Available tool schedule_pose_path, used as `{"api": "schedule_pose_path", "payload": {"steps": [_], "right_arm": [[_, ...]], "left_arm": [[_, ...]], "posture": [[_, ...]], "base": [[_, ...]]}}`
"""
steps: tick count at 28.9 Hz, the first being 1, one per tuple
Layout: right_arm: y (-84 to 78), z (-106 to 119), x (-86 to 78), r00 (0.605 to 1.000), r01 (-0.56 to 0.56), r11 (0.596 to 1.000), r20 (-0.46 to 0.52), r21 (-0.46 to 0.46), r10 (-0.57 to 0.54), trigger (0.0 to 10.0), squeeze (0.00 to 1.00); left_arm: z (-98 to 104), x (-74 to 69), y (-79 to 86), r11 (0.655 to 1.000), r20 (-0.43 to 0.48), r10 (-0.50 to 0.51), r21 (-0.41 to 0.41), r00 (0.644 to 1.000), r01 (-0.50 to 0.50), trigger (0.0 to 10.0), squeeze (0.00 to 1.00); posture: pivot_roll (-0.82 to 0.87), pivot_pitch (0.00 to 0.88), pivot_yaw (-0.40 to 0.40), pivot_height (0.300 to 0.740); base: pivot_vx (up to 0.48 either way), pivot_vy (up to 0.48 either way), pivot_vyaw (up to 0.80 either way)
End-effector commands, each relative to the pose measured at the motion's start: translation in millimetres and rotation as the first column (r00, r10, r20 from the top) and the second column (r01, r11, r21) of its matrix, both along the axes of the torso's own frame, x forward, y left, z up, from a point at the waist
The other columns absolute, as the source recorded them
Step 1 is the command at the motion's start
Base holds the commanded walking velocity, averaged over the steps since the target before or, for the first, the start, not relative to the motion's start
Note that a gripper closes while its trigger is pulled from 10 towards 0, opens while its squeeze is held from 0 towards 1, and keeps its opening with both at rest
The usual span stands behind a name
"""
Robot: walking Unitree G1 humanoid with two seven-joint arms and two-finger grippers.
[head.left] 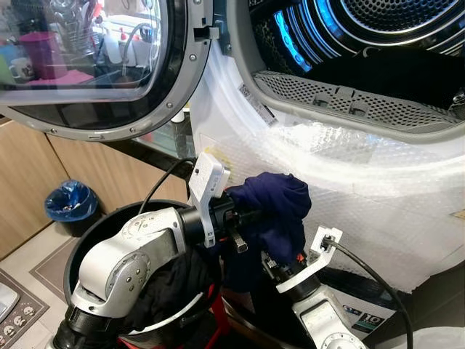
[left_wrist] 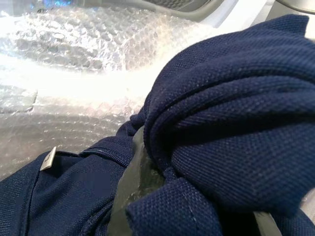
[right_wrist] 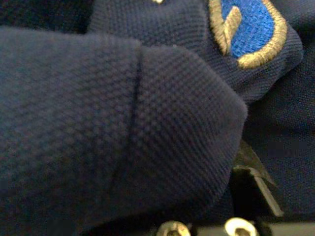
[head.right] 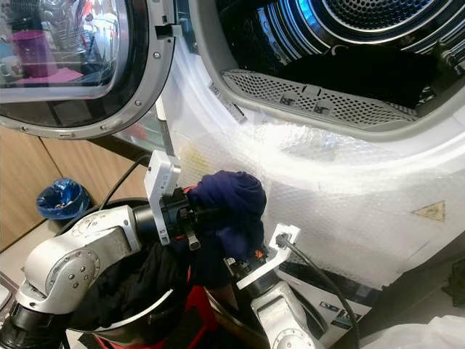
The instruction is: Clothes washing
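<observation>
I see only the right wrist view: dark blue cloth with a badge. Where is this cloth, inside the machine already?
Observer: No. The navy shirt is bunched in front of the machine, below the drum opening.
Operator: Does the other hand hold it too?
Observer: Yes, the left hand is buried in it from the left side.
Operator: What is under the shirt?
Observer: A round basket with dark clothes in it.
</observation>
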State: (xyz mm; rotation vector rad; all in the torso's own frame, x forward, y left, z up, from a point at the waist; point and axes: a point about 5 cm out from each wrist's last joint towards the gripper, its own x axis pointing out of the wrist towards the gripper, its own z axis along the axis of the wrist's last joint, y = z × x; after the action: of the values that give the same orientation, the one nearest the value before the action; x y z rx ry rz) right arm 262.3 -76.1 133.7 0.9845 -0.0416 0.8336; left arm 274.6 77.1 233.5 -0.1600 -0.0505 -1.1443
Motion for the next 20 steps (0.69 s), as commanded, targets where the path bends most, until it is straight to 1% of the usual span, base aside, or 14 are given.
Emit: {"api": "schedule_pose_path", "payload": {"steps": [1, 13, 14, 15, 20], "right_arm": [[8.6, 18, -6.1, 0.996, -0.037, 0.996, 0.086, 0.080, 0.030, 0.0, 0.00], [6.5, 17, -6.6, 0.996, -0.033, 0.997, 0.081, 0.075, 0.027, 0.0, 0.00], [6.2, 16, -6.1, 0.997, -0.030, 0.997, 0.077, 0.070, 0.024, 0.0, 0.00], [6.0, 15, -5.4, 0.997, -0.026, 0.998, 0.076, 0.063, 0.022, 0.0, 0.00], [4.2, 14, -2.3, 0.998, -0.004, 0.999, 0.069, 0.054, 0.000, 0.0, 0.00]], "left_arm": [[-5, 0.5, 2.1, 0.999, -0.005, 0.025, 0.037, 1.000, -0.025, 10.0, 0.00], [-2, 2.2, 5.1, 0.999, 0.011, 0.044, 0.024, 0.999, -0.045, 10.0, 0.00], [-1, 3.1, 6.1, 0.999, 0.011, 0.050, 0.018, 0.999, -0.051, 10.0, 0.07], [0, 4.2, 7.6, 0.998, 0.004, 0.058, 0.007, 0.998, -0.058, 10.0, 1.00], [5, 4.1, 14.0, 0.998, -0.007, 0.059, -0.031, 0.998, -0.059, 10.0, 1.00]], "posture": [[-0.03, 0.032, 0.027, 0.740], [-0.02, 0.048, 0.026, 0.740], [-0.02, 0.050, 0.026, 0.740], [-0.02, 0.054, 0.025, 0.740], [-0.02, 0.060, 0.025, 0.740]], "base": [[0.000, 0.000, 0.00], [0.000, 0.000, 0.00], [0.000, 0.000, 0.00], [0.000, 0.000, 0.00], [0.000, 0.000, 0.00]]}}
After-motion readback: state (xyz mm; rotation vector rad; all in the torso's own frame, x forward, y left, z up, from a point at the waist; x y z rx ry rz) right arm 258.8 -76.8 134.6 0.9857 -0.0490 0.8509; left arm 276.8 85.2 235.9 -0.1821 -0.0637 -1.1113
